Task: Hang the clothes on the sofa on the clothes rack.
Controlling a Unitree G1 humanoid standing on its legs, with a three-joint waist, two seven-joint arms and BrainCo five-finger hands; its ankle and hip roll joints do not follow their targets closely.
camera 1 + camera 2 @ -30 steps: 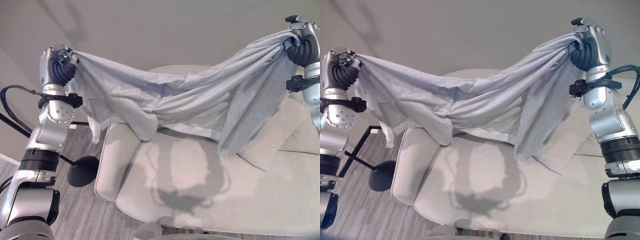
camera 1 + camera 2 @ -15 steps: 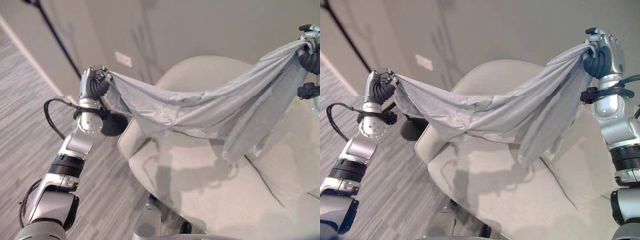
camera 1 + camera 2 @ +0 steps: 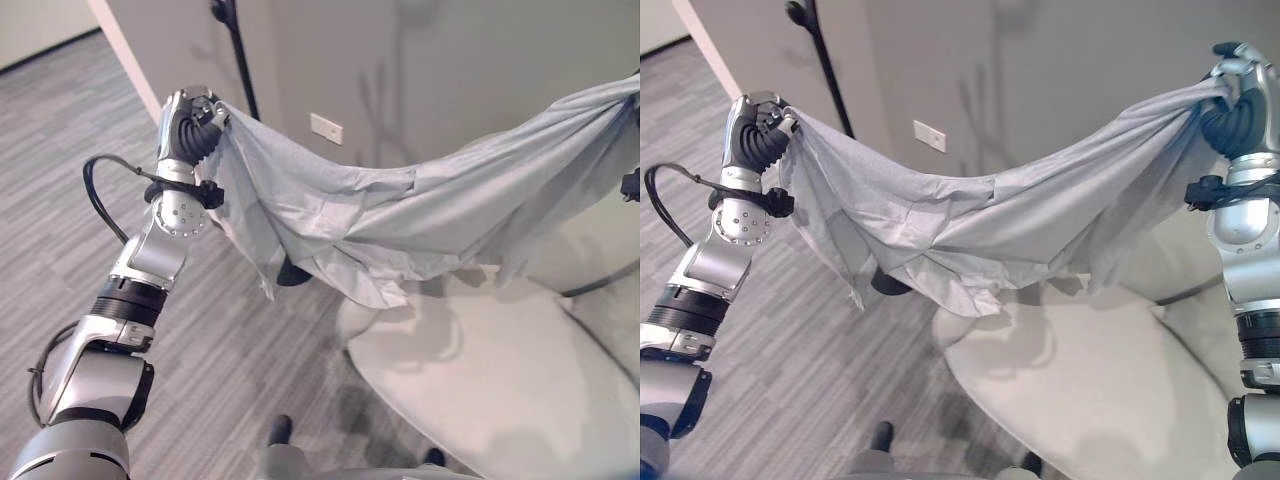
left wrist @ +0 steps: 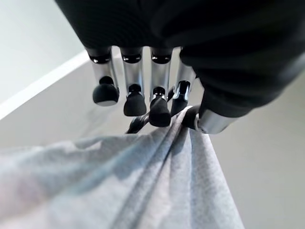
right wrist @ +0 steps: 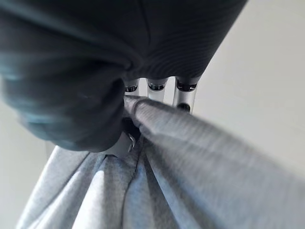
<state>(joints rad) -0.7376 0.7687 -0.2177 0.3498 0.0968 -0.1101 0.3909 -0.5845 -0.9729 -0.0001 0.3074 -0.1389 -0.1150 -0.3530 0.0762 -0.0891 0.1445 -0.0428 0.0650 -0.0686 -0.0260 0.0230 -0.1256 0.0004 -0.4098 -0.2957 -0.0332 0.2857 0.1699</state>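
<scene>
Right eye view is showing both arms raised and spread wide, stretching a pale grey garment (image 3: 980,225) between them above the light sofa (image 3: 1090,390). The left hand (image 3: 755,135) is sitting at the top of a forearm that is rising steeply from the lower left, its dark ribbed back facing the camera and its fingers curled over one bunched corner of the cloth. The right hand (image 3: 1235,105) is standing at the far right on a nearly vertical forearm, a little higher than the left, its fingers wrapped round the opposite corner.

The garment is sagging in the middle, its loose folds hanging clear of the sofa seat, with a longer flap drooping just beside the left forearm. Behind the left hand a thin black pole (image 3: 825,65) is standing against the wall.

In the left wrist view the fingers (image 4: 135,100) and thumb are pinching gathered cloth; in the right wrist view the cloth is being squeezed under the curled fingers (image 5: 157,90).
</scene>
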